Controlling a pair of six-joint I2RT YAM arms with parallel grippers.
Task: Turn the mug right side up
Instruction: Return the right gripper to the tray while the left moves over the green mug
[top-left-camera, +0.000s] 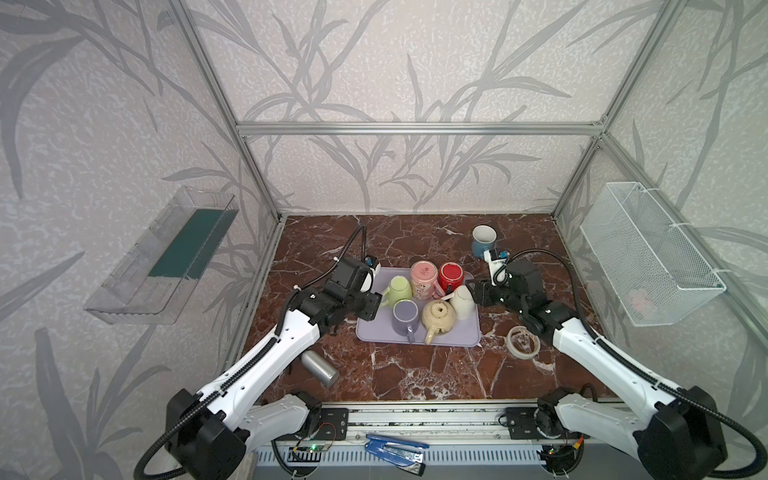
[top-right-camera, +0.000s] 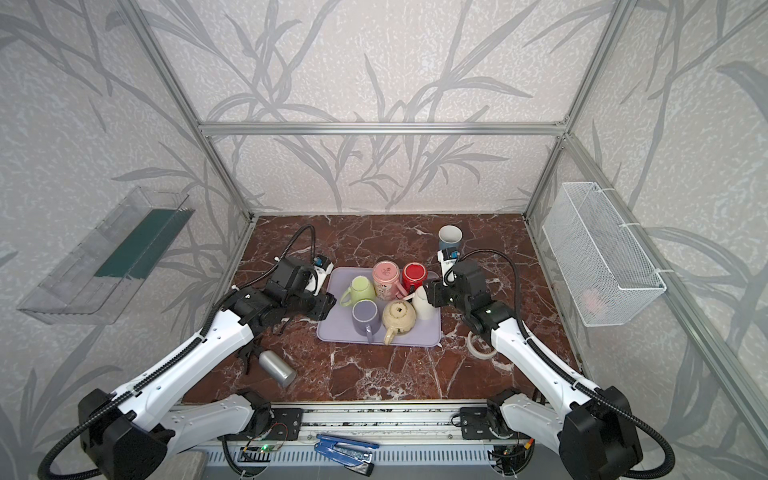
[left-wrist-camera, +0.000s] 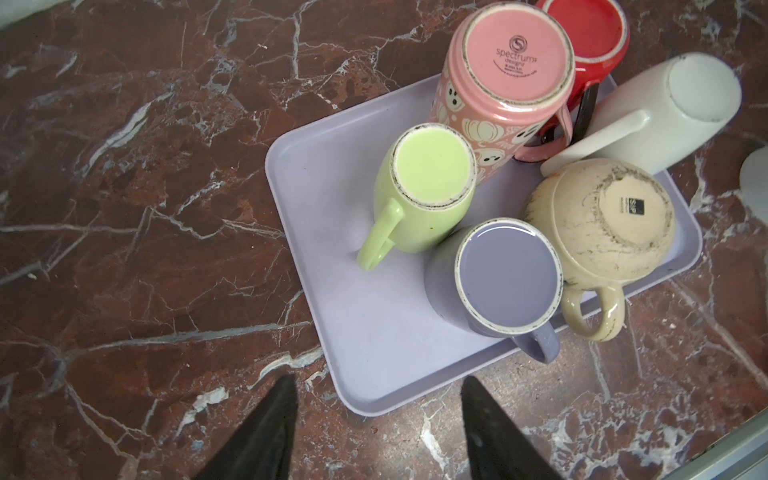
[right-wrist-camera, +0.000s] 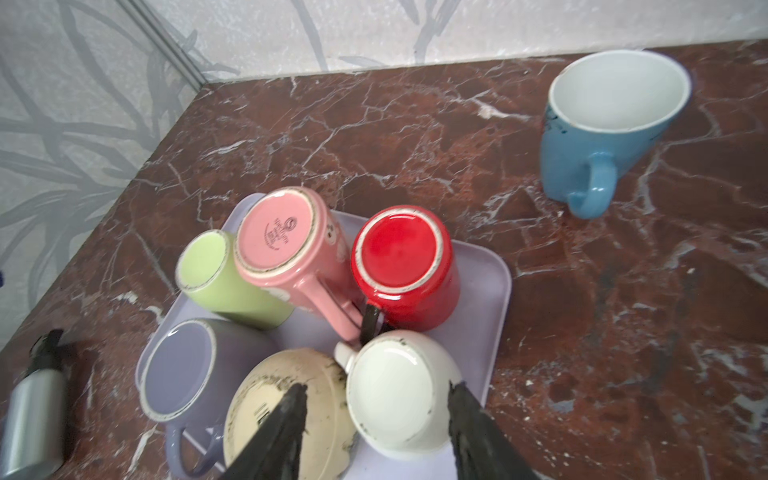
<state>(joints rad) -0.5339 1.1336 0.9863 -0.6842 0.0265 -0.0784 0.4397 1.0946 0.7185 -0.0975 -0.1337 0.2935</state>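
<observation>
Right gripper (right-wrist-camera: 379, 385) is open near the upside-down white mug (right-wrist-camera: 395, 401).

My left gripper (top-right-camera: 327, 305) hovers at the left edge of the lavender tray (top-right-camera: 332, 330) of inverted mugs (top-right-camera: 365, 316), my right gripper (top-right-camera: 430, 293) is at the white mug (top-right-camera: 423, 308) on its right side, and a blue mug (top-right-camera: 450, 237) stands upright on the table (top-right-camera: 374, 374) beyond.
</observation>
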